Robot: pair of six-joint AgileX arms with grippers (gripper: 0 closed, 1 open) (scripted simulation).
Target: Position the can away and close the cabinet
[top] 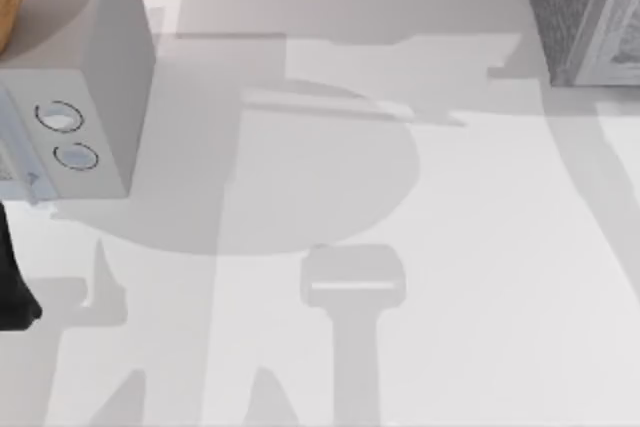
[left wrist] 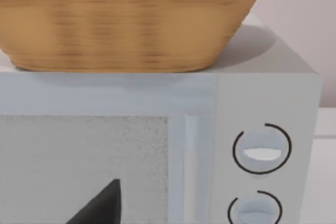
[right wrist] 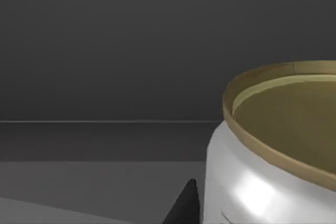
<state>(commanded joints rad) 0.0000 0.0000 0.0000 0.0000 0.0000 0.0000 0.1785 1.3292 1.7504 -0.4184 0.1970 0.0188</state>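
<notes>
The can (right wrist: 273,150) stood upright in my right wrist view, its gold round top facing up and its long axis vertical, set against a dark grey interior with a faint ledge line behind it. I judged it was inside the cabinet (top: 585,12), whose speckled dark grey corner and pale framed panel sat at the far right of the table (top: 450,327) from above. 1 dark fingertip (right wrist: 184,205) of my right gripper lay just beside the can's white wall; I could not tell whether the fingers were closed on it or spread. The right arm was clearly the nearer 1, right at the can.

My left arm sat at the table's left edge, its camera facing the pale grey box (left wrist: 262,93) with 2 round dials (left wrist: 261,148) and a woven basket (left wrist: 126,19) on top. 1 dark fingertip (left wrist: 102,205) showed there; its grip state was unclear too.
</notes>
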